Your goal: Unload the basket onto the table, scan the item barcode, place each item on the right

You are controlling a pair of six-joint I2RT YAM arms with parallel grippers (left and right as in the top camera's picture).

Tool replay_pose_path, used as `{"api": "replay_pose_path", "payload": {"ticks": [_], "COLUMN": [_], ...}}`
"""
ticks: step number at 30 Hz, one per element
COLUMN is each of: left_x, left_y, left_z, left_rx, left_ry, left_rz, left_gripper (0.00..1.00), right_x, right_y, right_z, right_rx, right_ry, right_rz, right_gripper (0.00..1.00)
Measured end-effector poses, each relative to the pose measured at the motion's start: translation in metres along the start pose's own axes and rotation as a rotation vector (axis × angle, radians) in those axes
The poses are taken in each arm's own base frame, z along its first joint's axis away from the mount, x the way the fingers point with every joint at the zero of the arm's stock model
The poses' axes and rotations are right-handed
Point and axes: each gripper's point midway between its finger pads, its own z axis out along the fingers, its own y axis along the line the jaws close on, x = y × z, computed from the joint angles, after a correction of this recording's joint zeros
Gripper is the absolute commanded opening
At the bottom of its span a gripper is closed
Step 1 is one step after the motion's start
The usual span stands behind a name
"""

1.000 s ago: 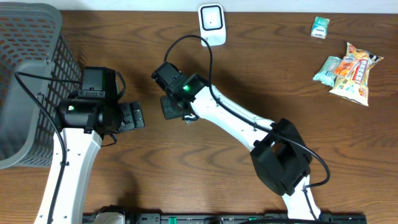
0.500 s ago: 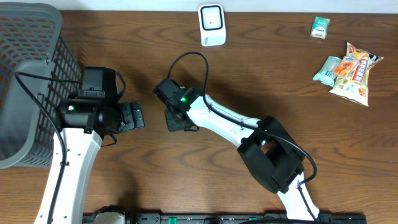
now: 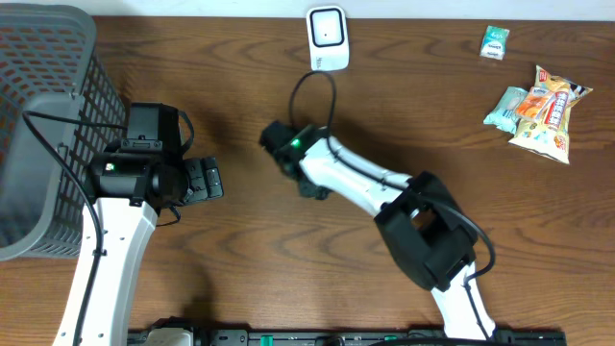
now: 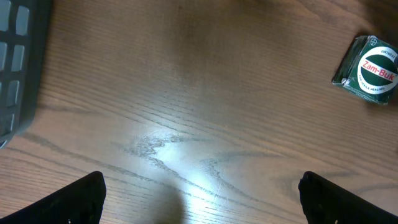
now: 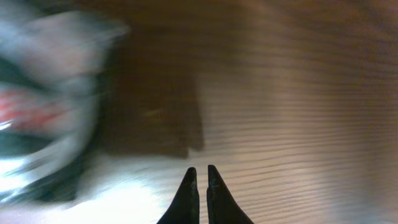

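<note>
The item, a small green Zam-Buk tin (image 4: 370,70), lies on the wooden table at the far right of the left wrist view. It shows as a blurred green, white and red shape (image 5: 43,106) at the left of the right wrist view. From overhead I cannot make it out beside the right arm. My right gripper (image 3: 312,187) (image 5: 203,169) is shut with nothing between its tips, low over bare wood to the right of the item. My left gripper (image 3: 204,180) (image 4: 200,183) stands wide open and empty over the table. The white scanner (image 3: 327,38) stands at the back centre.
A grey mesh basket (image 3: 38,115) (image 4: 18,56) fills the left side next to the left arm. Snack packets (image 3: 543,111) and a small green packet (image 3: 495,41) lie at the back right. The right arm's cable loops up near the scanner.
The right arm has swung its shut gripper to the right and slightly toward the front. The left arm has not moved.
</note>
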Motion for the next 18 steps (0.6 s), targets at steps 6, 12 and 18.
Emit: {"api": "replay_pose_path", "payload": {"ticks": [6,12,18], "left_x": [0.0,0.0,0.0], "left_y": [0.0,0.0,0.0], "left_z": [0.0,0.0,0.0], "left_rx": [0.0,0.0,0.0], "left_ry": [0.0,0.0,0.0], "left_rz": [0.0,0.0,0.0], "left_gripper": [0.97,0.98,0.98], "right_x": [-0.041,-0.076,-0.085], "right_y": [0.003,0.067,0.105], "right_z": [-0.012,-0.068,-0.097], "right_rx": [-0.216,-0.604,-0.721], "right_ry": [-0.026,-0.161,-0.269], "right_rz": [0.09,-0.004,-0.067], "right_gripper": [0.06,0.01,0.01]}}
